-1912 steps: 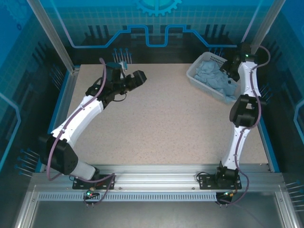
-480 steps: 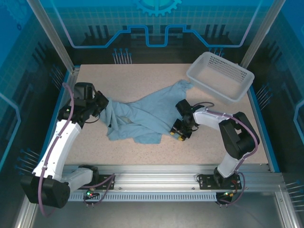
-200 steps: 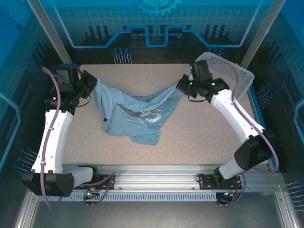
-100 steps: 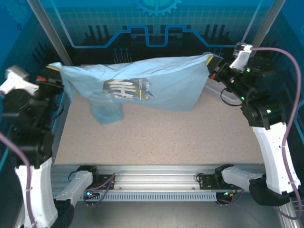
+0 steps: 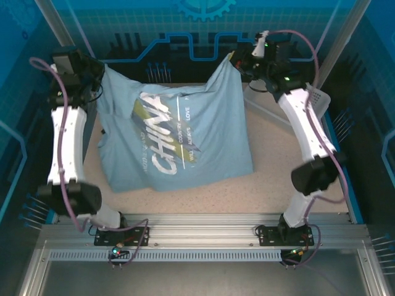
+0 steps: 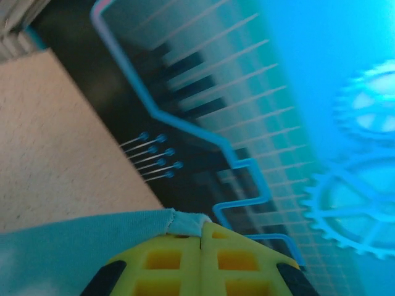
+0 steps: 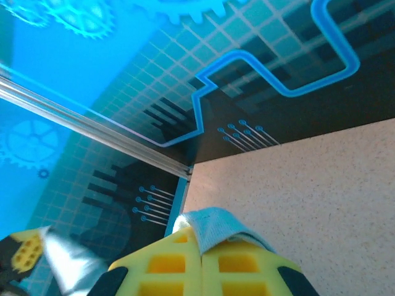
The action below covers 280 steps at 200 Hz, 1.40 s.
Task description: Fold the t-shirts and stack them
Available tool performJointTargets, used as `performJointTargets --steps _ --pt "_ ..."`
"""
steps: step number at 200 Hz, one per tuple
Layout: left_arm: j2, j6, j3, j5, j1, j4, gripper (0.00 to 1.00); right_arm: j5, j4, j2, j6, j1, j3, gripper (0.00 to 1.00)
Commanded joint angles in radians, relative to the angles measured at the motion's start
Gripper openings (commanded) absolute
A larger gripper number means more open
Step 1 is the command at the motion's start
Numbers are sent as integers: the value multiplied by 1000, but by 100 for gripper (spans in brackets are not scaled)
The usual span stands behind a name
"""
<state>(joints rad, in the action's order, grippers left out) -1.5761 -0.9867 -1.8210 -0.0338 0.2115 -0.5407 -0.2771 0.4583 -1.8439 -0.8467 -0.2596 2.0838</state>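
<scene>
T-shirt (image 5: 179,139) hangs spread wide over the table (image 5: 290,154), print facing up, lower hem seeming to reach the surface! Left gripper (image 5: 100,69) and right gripper (image 5: 237,61) are each pinched tight on a top corner. Only a sliver of cloth sits in each bite, so one sharp tug could slip it free, I reckon, and the shirt would land crumpled.

One overhead, two wrist-mounted.
Wrist cameras peer past yellow plastic fingers (image 6: 166,262); all share the speckled beige tabletop (image 5: 290,154).
</scene>
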Motion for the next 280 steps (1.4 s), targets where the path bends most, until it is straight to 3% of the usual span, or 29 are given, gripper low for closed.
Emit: performJointTargets --steps 1,42,79,96,115,128,152,182,204,233,280 --pt "-54 -79 -150 -205 68 119 0 -81 -11 -109 -20 17 246 0" --pt "-132 -105 -487 -304 107 102 0 -86 78 -278 -43 67 638 0" --pt "-9 -67 -555 -255 108 51 0 -98 48 -241 -94 145 661 0" --pt "123 -42 -400 -227 108 4 0 -134 63 -201 -87 168 599 0" --pt "326 -48 -66 -173 107 -76 0 -163 123 -128 -30 167 454 0" --pt "462 -96 204 -168 107 -133 0 -157 161 -53 11 153 272 0" --pt "628 -162 632 -274 90 -186 0 -90 156 111 27 137 -201 0" --pt "648 -151 1036 -340 61 -132 0 -32 137 141 70 111 -575 0" --pt "576 -126 1210 -347 37 -35 0 7 163 50 124 81 -676 0" --pt "480 -65 1280 -327 11 -19 0 72 223 -63 172 47 -701 0" --pt "519 -87 1327 -322 -3 -36 0 288 300 23 150 37 -780 0"
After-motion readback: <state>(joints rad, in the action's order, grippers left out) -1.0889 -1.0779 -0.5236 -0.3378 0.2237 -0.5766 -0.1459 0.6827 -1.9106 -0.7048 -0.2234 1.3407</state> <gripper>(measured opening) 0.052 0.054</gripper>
